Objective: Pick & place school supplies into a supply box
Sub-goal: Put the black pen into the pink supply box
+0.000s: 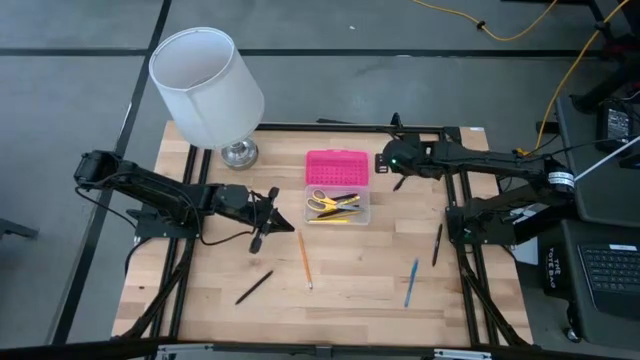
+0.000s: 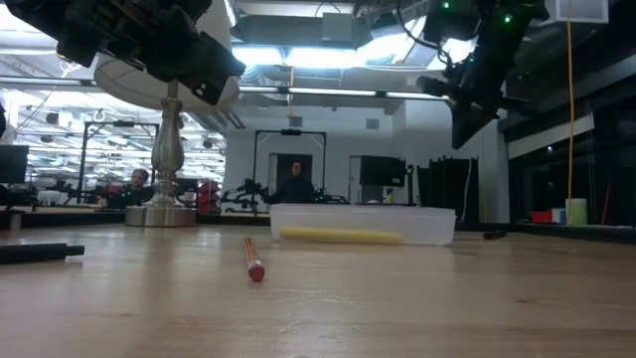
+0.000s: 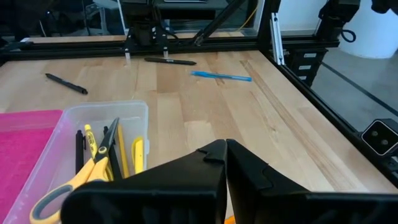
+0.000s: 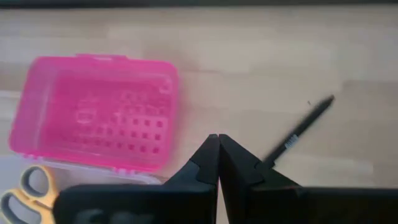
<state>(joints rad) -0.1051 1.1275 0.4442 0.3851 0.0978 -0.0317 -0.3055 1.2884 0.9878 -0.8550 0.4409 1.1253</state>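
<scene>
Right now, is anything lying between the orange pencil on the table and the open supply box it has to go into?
Nothing visible does. The orange pencil lies on bare wood just front-left of the supply box, whose pink lid is folded back.

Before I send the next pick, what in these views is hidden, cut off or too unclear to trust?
- Supply box contents: high view too small to count the pens beside the scissors.
- Low view: box wall shows only a yellow blur; pink lid not visible.
- Left wrist view: the left pincer covers the table below it; the box is cut by the edge.
- Right wrist view: the right pincer hides the black pen's lower end.
</scene>
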